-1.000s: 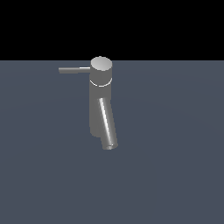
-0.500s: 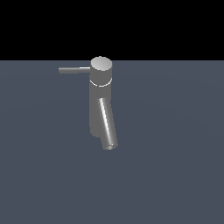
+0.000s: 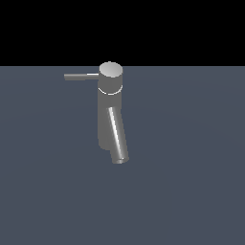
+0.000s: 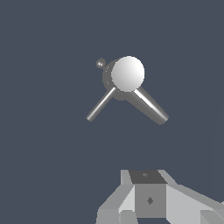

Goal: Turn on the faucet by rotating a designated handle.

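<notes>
The faucet (image 3: 109,119) is a grey metal upright cylinder with a flat round cap (image 3: 111,70) and a thick slanted spout (image 3: 117,141). The handle (image 3: 79,76) is a thin rod projecting from the cap toward the exterior view's left. The wrist view looks down on the cap (image 4: 127,73), with the handle (image 4: 100,105) and spout (image 4: 151,106) spreading out from it. My gripper (image 4: 164,216) shows only in the wrist view, at the picture's edge. It is well apart from the faucet, empty, with finger parts (image 4: 118,216) shut together. The arm is out of the exterior view.
The faucet stands on a flat blue-grey floor (image 3: 191,182). A small grey ball-like bump (image 4: 100,63) shows beside the faucet body in the wrist view. Nothing else stands near the faucet.
</notes>
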Motion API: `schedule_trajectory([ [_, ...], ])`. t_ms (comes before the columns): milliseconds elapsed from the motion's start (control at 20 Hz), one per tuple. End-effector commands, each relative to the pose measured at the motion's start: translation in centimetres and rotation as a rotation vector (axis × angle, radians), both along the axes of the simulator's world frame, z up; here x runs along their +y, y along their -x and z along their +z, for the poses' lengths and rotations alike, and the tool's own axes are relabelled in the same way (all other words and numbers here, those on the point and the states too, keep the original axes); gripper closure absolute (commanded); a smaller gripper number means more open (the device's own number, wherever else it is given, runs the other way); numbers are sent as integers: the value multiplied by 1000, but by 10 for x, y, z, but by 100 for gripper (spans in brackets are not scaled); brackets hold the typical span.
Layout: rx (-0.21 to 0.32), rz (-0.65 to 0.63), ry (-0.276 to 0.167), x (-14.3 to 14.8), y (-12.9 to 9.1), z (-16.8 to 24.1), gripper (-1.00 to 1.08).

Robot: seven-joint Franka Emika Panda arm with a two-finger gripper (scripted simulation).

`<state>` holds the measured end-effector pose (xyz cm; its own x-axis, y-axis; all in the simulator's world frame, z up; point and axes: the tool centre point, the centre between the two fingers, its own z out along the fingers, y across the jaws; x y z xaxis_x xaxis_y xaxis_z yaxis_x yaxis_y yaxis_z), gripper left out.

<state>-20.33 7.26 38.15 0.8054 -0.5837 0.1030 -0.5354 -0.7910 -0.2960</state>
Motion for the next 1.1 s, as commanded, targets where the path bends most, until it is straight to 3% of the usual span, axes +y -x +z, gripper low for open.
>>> schedule_trajectory([
  [0,-15,-56,-21,6,-8,-9,108],
  [1050,-130,-476,-177,40,-87,-67,108],
])
